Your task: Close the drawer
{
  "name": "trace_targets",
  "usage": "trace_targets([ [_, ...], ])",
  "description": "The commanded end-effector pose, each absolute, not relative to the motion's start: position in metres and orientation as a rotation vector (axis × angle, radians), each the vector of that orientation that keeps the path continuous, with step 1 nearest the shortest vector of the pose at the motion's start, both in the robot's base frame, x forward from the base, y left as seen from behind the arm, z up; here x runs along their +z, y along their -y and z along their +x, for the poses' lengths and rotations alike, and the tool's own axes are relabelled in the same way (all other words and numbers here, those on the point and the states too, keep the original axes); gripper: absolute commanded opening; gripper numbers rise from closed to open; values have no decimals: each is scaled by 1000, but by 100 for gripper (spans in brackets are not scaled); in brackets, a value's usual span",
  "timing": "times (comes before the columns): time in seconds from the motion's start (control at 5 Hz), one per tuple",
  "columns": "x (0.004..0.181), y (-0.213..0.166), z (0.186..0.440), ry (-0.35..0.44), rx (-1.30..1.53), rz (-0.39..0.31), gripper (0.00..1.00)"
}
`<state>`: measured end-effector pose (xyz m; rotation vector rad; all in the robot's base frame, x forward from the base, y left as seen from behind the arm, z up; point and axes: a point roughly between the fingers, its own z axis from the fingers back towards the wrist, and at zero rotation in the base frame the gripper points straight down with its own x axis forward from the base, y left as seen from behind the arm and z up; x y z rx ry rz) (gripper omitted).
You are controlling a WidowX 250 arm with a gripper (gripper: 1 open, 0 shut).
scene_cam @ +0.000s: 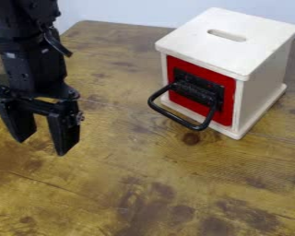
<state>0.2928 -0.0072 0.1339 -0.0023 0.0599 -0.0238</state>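
1. Camera view, surroundings: a pale, plain wall runs along the top edge; below it a worn wooden table (137, 184) fills the frame. The surface is brown with a yellowish, patchy finish, dark stains and scuffs. One dark round spot lies just in front of the box's lower near corner.
2. Camera view, box: a pale wooden cube box (230, 46) stands on the table at upper right, turned so one corner points toward the viewer. Its top carries a single oblong slot (228, 36).
3. Camera view, drawer: the drawer (199, 90) sits in the box's left-facing side. Red front, black centre panel, with a black loop handle (177, 109) reaching out and down toward the table. Whether the front stands flush with the box or a little proud cannot be told from this angle.
4. Camera view, arm: the black gripper (40, 129) hangs at left, pointing down above the table, well apart from the box and handle. Its two fingers (65, 129) are spread wide, nothing between them.
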Motion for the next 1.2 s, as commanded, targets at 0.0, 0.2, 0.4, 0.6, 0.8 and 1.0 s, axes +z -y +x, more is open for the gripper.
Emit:
trace_targets([
  [0.0,133,7,292,100,-6,3,100],
  [0.2,156,-21,296,197,30,10,100],
  [0.4,156,-63,302,174,97,15,100],
  [0.6,154,-82,292,164,141,20,100],
  [0.8,153,-85,289,154,158,22,100],
  [1.0,152,-82,286,150,162,23,100],
])
